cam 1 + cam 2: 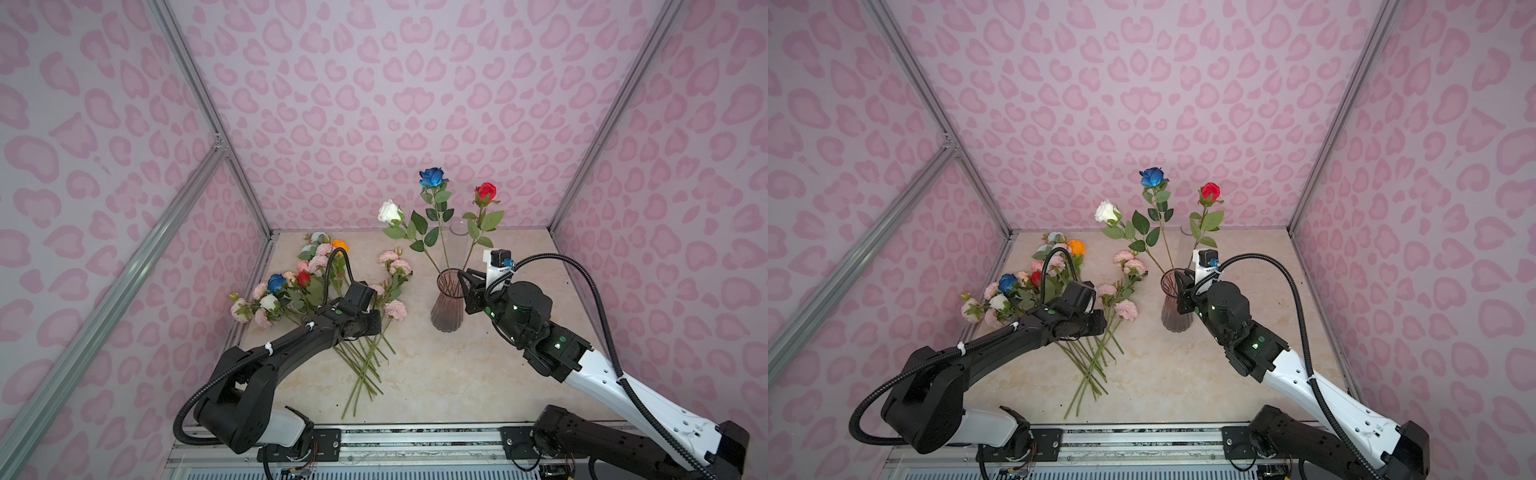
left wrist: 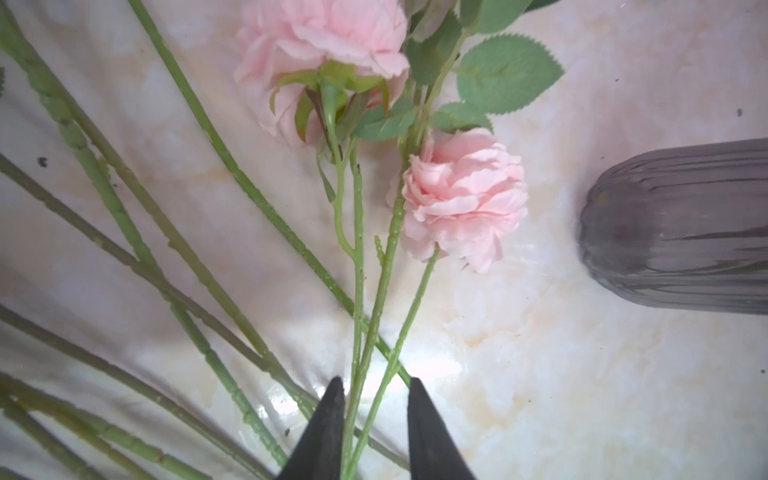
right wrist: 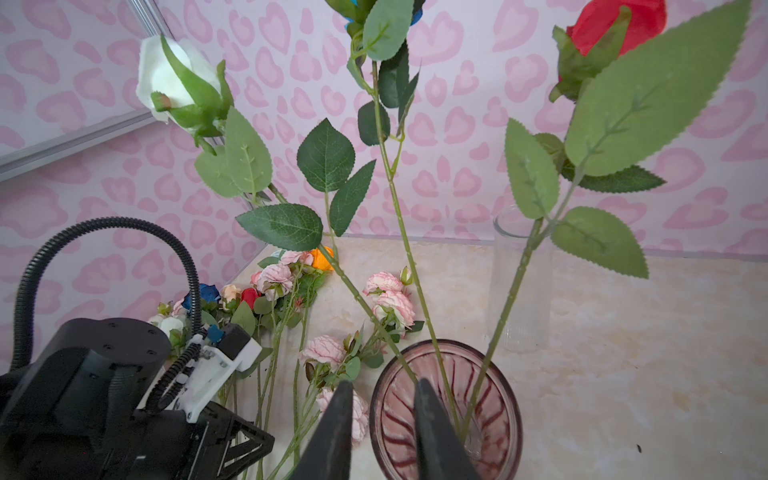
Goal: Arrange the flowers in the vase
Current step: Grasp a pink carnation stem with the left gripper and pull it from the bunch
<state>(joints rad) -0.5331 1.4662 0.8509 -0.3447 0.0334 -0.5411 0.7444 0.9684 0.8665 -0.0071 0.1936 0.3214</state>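
A marble-look table (image 1: 519,374) sits inside pink-patterned walls (image 1: 374,83). Read it as a clock face with 12 at the back wall.

Near the middle, a touch toward 3 o'clock, stands a ribbed pink glass vase (image 1: 448,307) holding three stems. The white rose (image 1: 390,212) leans to 10 o'clock, the blue rose (image 1: 432,178) to 12 and the red rose (image 1: 486,192) to 1. A clear glass (image 1: 459,232) stands behind the vase, toward 12.

The other flowers (image 1: 307,282) lie in a pile at 9 to 10 o'clock, with their stems fanning toward 6.

The left gripper (image 2: 377,379), on an arm from 7 o'clock, is down at the pile's 3 o'clock edge. Pink peony (image 2: 463,195) stems lie between its jaws. The jaws do not pinch them yet.

The right gripper (image 3: 383,381), on an arm from 4 o'clock, is held just above the vase rim with no finger inside. It does not clamp the glass.
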